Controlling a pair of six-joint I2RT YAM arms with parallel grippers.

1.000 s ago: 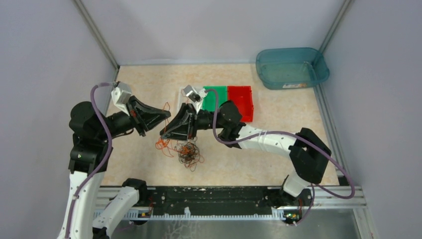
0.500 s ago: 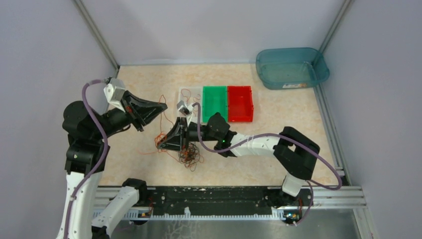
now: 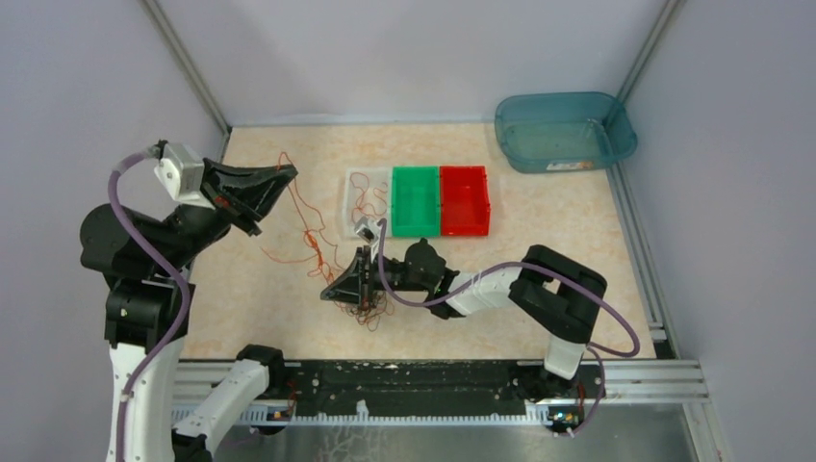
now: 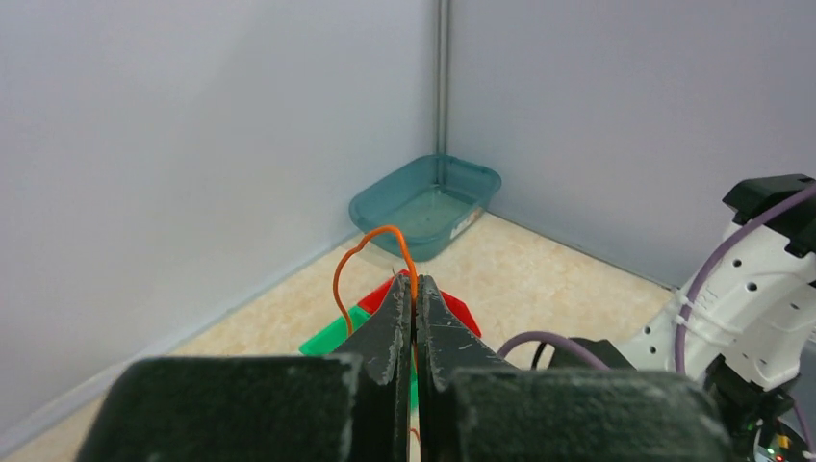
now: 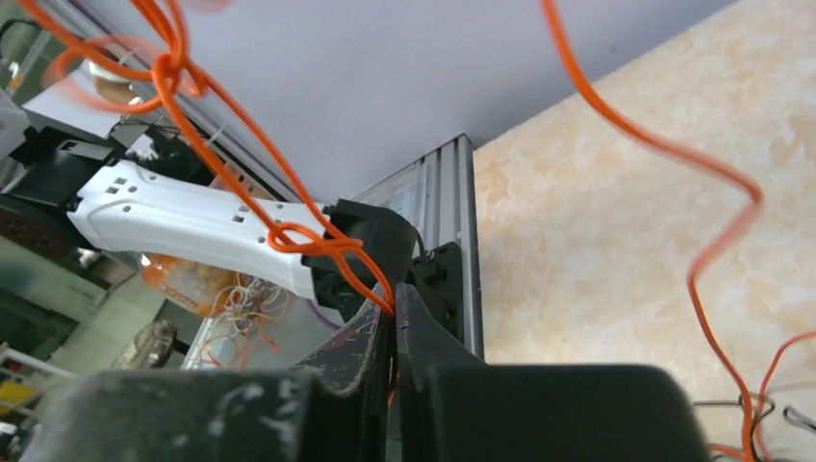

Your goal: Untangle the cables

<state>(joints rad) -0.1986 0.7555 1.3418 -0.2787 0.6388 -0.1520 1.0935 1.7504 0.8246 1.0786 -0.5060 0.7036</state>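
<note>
A tangle of orange-red and dark cables (image 3: 369,306) lies on the table near the front middle. My right gripper (image 3: 328,294) is above it, shut on an orange cable (image 5: 322,243) at its fingertips (image 5: 393,308). My left gripper (image 3: 286,174) is raised at the back left, shut on a long orange cable (image 3: 310,236) that hangs in curls from it down toward the tangle. In the left wrist view the cable (image 4: 385,234) loops above the shut tips (image 4: 415,289). More orange cable lies in the white tray (image 3: 352,214).
A green tray (image 3: 416,200) and a red tray (image 3: 464,199) sit side by side to the right of the white one. A teal bin (image 3: 563,130) stands at the back right corner. Walls close in on the left, back and right.
My left gripper has risen and moved back-left, drawing an orange cable out long. My right gripper has moved nearer and lower, holding the tangle end above the table.
</note>
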